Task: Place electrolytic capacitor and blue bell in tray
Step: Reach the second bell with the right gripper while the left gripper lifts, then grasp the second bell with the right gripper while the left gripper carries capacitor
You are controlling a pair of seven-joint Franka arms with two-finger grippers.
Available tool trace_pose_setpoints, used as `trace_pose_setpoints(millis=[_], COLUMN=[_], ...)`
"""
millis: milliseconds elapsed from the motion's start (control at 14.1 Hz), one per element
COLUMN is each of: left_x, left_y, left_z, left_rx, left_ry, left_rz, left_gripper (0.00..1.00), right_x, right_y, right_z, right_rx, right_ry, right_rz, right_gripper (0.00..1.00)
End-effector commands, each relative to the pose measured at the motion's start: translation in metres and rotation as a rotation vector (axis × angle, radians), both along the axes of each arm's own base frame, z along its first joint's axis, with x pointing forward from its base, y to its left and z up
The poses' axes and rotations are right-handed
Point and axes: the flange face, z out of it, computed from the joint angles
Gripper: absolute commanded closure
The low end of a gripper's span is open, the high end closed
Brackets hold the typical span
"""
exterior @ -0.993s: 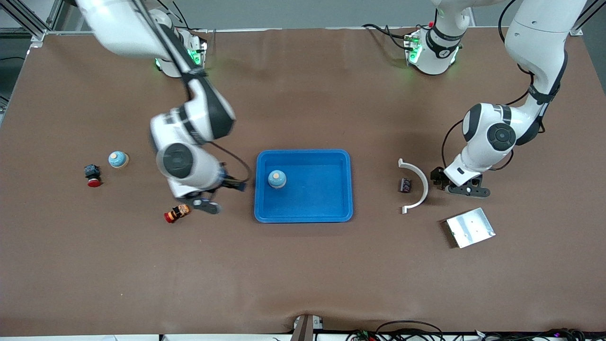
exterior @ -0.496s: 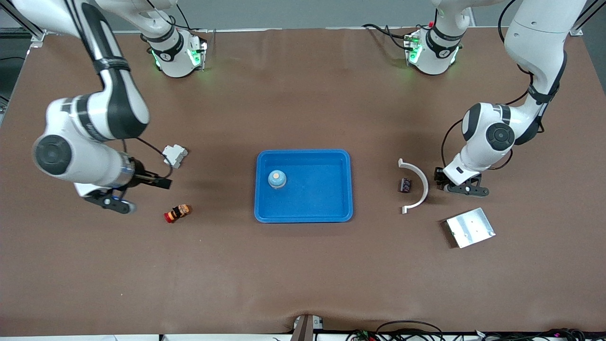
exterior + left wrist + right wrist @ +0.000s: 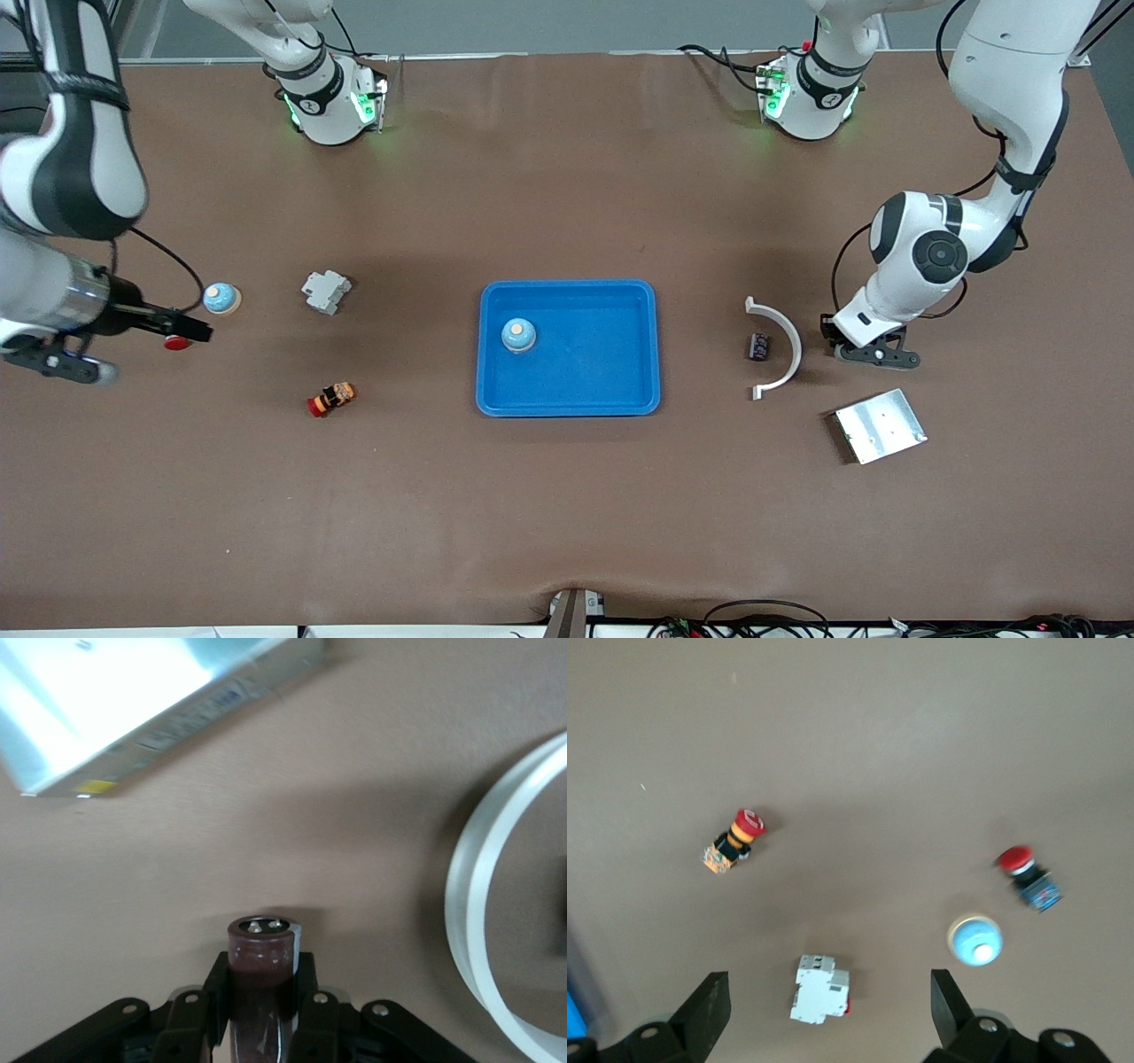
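The brown-covered desk (image 3: 567, 496) carried everything, and near its middle lay the shallow bright-blue rectangular plastic tray (image 3: 638, 390) with a raised rim, holding one small blue dome-shaped bell (image 3: 518, 335) upright near the corner toward the right arm's end; nothing else showed in it. Toward the left arm's end lay a flat silver metal plate (image 3: 880, 426), and beside it, farther from the front camera, a curved white plastic strip (image 3: 780, 346) with a small dark component (image 3: 757, 346) inside its arc. The left gripper (image 3: 259, 1028) sat low at the desk beside the strip, its fingers (image 3: 197, 1020) closed on a dark brown cylindrical electrolytic capacitor (image 3: 260, 979), gripped by its sides, probably so it could be lifted to the tray. The right gripper (image 3: 824, 1010) hung over the right arm's end of the desk, its fingers (image 3: 709, 1005) spread wide and holding nothing, moving quickly up and outward. Below it lay a white boxy switch module (image 3: 820, 989), a second blue bell (image 3: 975, 941) well apart from the tray, and two red-capped push buttons (image 3: 734, 840), one just beside that bell.
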Motion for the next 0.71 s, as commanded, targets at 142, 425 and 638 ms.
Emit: trace_pose_setpoints(millis=[142, 425, 638], left_x=[0.024, 0.043, 0.049], left_y=[-0.002, -0.029, -0.074], left_z=[0.068, 0.101, 0.118], left_rx=[0.072, 0.012, -0.054], left_ry=[0.044, 0.027, 0.012], left_rz=[0.154, 0.571, 0.851], left_gripper=[1.0, 1.0, 1.0], right_x=[-0.013, -0.028, -0.049], right_y=[-0.018, -0.05, -0.083], right_z=[0.057, 0.019, -0.035], right_rx=[-0.011, -0.038, -0.033], right_ry=[-0.026, 0.066, 0.128], right_rz=[0.021, 0.053, 0.006], right_gripper=[0.0, 0.0, 0.0])
